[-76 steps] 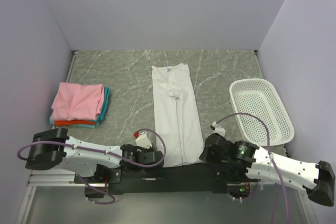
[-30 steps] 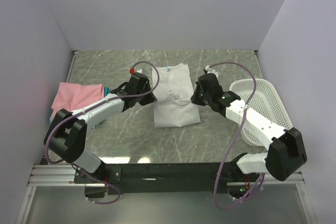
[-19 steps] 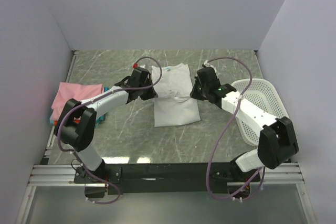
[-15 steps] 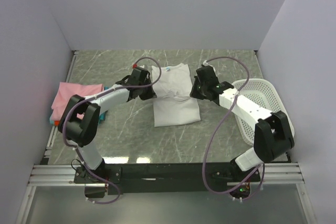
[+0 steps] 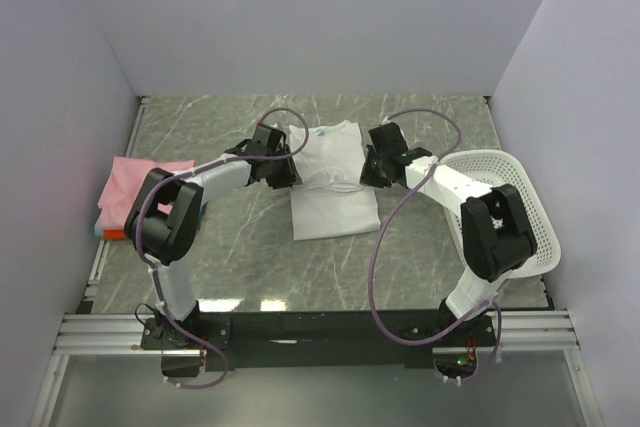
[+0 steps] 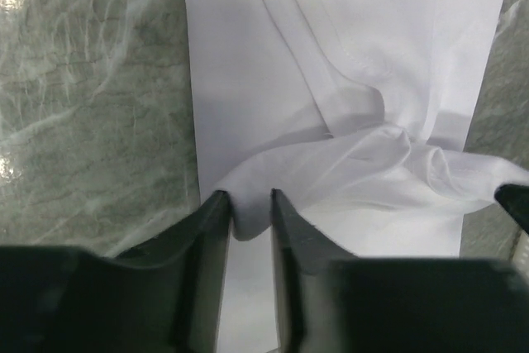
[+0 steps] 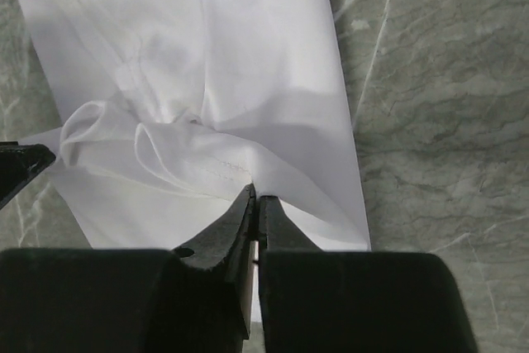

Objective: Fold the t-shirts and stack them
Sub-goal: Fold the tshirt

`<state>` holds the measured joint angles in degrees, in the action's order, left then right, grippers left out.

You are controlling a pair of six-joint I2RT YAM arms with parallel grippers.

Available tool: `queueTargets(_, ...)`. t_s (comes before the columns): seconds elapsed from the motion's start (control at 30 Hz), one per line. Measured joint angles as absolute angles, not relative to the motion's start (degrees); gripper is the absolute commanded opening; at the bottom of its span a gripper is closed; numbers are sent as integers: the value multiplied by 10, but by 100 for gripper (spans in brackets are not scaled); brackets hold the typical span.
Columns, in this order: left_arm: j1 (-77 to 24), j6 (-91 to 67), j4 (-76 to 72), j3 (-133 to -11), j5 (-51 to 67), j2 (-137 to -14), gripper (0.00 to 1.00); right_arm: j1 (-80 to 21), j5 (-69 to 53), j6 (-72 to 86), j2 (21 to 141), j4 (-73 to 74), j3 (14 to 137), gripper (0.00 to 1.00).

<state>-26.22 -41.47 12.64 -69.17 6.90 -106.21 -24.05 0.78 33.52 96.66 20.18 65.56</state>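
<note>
Lilac walls are closing in a grey-green marbled bench on three sides.

- White t-shirt is lying at mid-bench, toward the back wall. It is doubled over itself into a short rectangle, with the blue neck label showing at the far edge.
- A bunched ridge of cloth is running across the shirt between the two pincers.
- Left pincer is sitting low at the shirt's left edge. Its jaws are standing slightly apart, and a rounded fold of white cloth is resting in the gap between the fingertips. Whether the pads are pressing on that fold, I cannot tell.
- Right pincer is sitting at the shirt's right edge with its jaws fully together. They are pinching a stitched hem fold of the white cloth at the very tips.
- Both arms are reaching far out from their bases, each bent inward, so the wrists are facing each other across the shirt.
- Pink t-shirt is lying folded at the left edge of the bench, well apart from the white one. The left arm is crossing over its near corner.
- Slivers of a teal t-shirt and an orange-red t-shirt are showing beneath it.
- White perforated basket is standing at the right side of the bench, just beside the right arm, which is overlapping its left rim.
</note>
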Motion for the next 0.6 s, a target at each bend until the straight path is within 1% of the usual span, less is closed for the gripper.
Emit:
queueTargets(0.03,-262,-413,127,-693,71,-1064,47,-240,10,336,969,202,657,9)
queueTargets(0.1,-260,-410,128,-697,76,-1069,58,-239,13,338,970,204,658,18)
queueTargets(0.13,-260,-409,131,-701,77,-1072,70,-238,16,339,970,207,660,33)
queueTargets(0.17,-259,-407,134,-705,78,-1075,77,-237,19,340,970,210,663,39)
queueTargets(0.2,-259,-407,136,-710,79,-1076,86,-237,21,342,970,211,666,43)
queueTargets(0.23,-259,-407,139,-713,78,-1076,96,-237,23,340,970,214,670,50)
queueTargets(0.27,-258,-406,142,-716,77,-1076,99,-236,24,340,969,216,673,52)
queueTargets(0.4,-257,-406,153,-723,68,-1063,99,-236,26,340,948,224,672,61)
queueTargets(0.43,-257,-406,159,-723,64,-1052,99,-236,25,341,936,224,667,66)
queueTargets(0.53,-255,-407,159,-711,59,-1006,100,-236,24,342,879,225,640,69)
queueTargets(0.6,-255,-411,154,-682,57,-951,99,-236,21,342,831,223,615,72)
